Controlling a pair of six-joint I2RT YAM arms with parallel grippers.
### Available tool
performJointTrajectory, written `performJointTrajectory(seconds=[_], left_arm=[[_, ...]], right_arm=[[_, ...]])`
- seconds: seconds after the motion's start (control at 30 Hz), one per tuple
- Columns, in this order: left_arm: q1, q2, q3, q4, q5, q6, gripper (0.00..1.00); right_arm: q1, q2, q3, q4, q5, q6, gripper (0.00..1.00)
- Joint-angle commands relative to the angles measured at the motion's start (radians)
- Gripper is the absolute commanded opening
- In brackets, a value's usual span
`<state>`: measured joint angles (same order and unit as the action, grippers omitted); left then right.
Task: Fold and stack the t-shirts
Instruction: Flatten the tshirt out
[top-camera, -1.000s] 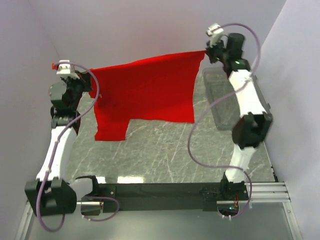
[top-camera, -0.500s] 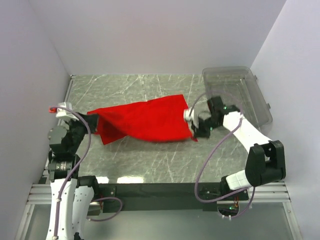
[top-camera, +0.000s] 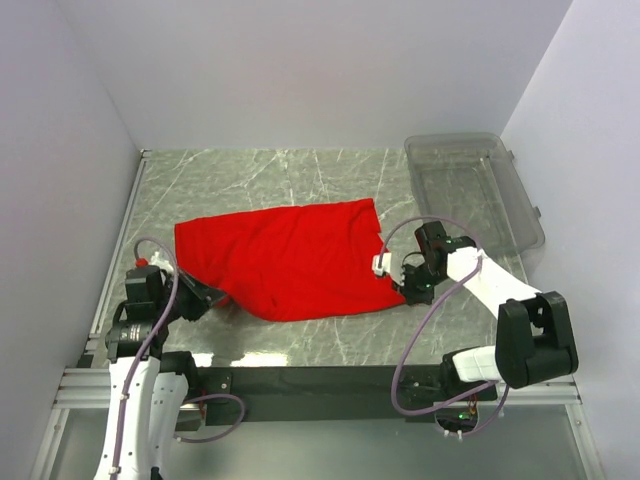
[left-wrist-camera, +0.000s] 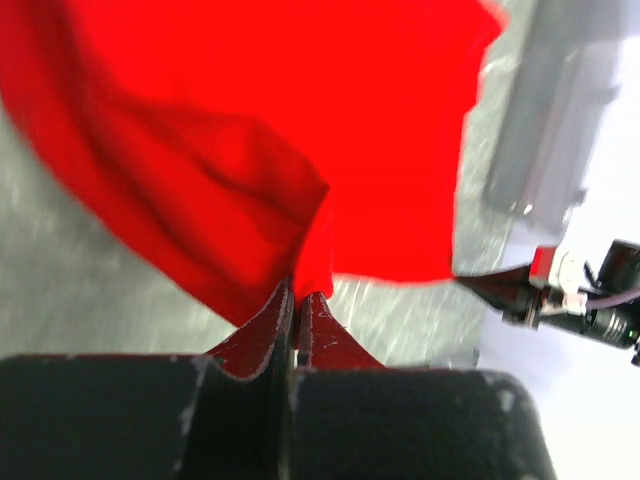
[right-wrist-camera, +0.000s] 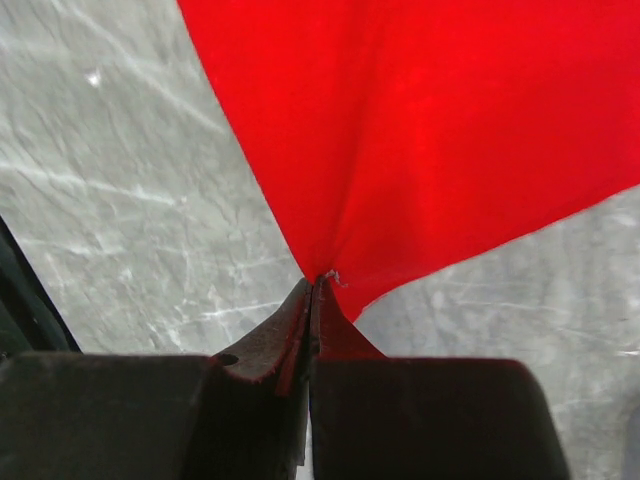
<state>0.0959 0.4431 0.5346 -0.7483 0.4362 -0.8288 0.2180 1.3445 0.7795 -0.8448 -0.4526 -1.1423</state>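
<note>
Your red t-shirt (top-camera: 290, 262) lies spread on the marbled surface (top-camera: 300, 175), left of the clear bin (top-camera: 520, 205). The left gripper (top-camera: 212, 296) and right gripper (top-camera: 396, 284) each hold a near corner, the left one raised and the right one low, probably so the cloth lies flat for folding. Both sets of jaws are closed on fabric (the wrist views show red cloth pinched at the very tips, too fine for the overhead view), while only the overhead view shows the whole shirt outline and the bin standing apart.

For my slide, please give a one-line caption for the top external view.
Left gripper and right gripper hold a bright red cloth t-shirt spread on the grey marble-patterned table.
</note>
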Motion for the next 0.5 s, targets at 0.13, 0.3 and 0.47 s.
performJointTrajectory(seconds=[0.13,0.3,0.47], left_arm=[[0.004,0.014,0.064,-0.307,0.081,0.052,0.01],[0.002,0.039,0.103,-0.504,0.079,0.128,0.01],[-0.002,0.025,0.139,-0.626,0.058,0.156,0.01]], right_arm=[[-0.003,-0.059,-0.052,-0.008,0.061,-0.05,0.0],[-0.046,-0.093,-0.037,-0.089,0.052,-0.079,0.0],[-0.071,-0.114,-0.083,-0.102,0.088,-0.122,0.0]])
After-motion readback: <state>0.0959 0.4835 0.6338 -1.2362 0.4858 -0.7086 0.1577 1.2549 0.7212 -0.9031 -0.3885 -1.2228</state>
